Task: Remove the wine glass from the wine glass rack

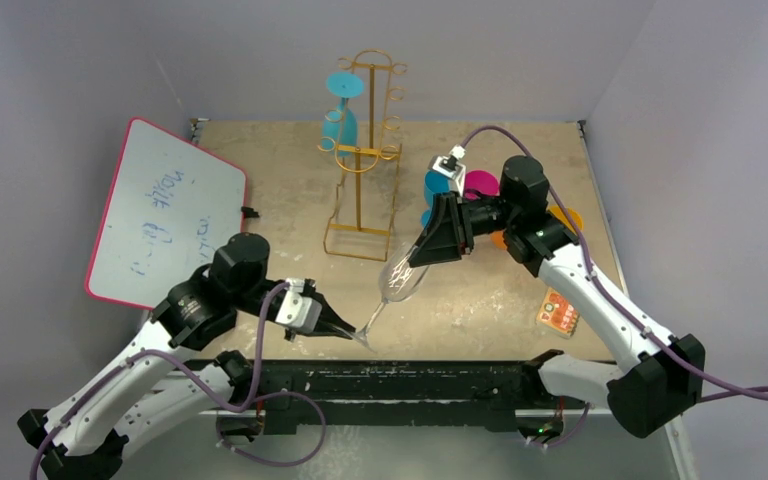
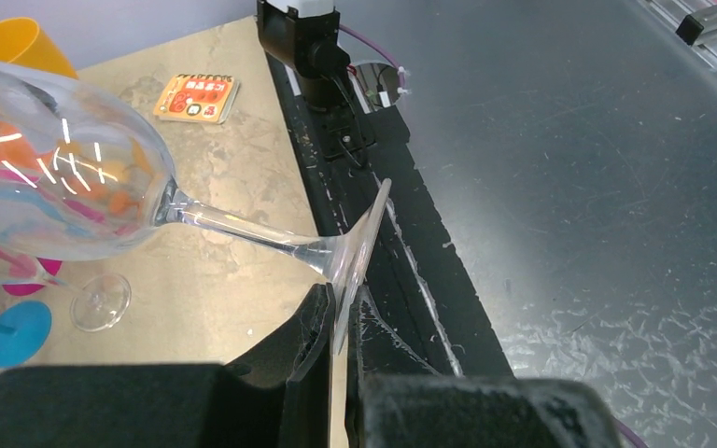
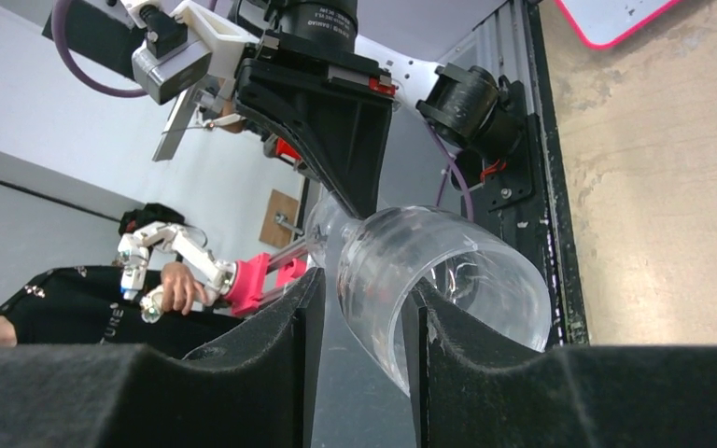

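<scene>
The gold wire wine glass rack (image 1: 360, 165) stands at the back middle, with a blue glass (image 1: 343, 110) hanging on it. A clear wine glass (image 1: 400, 275) is off the rack and lies almost level in the air between both arms. My left gripper (image 1: 345, 328) is shut on the edge of its foot (image 2: 362, 245). The bowl (image 2: 56, 177) points away from it. My right gripper (image 1: 428, 252) is at the bowl's rim (image 3: 448, 280). Its fingers (image 3: 303, 317) stand either side of the rim wall, slightly apart, with a narrow gap showing at one finger.
A pink-edged whiteboard (image 1: 165, 215) lies at the left. Blue (image 1: 438, 185), pink (image 1: 480, 183) and orange (image 1: 565, 215) glasses stand behind the right arm. A small card pack (image 1: 558, 312) lies near the right front. The black front rail (image 1: 410, 380) runs below the glass's foot.
</scene>
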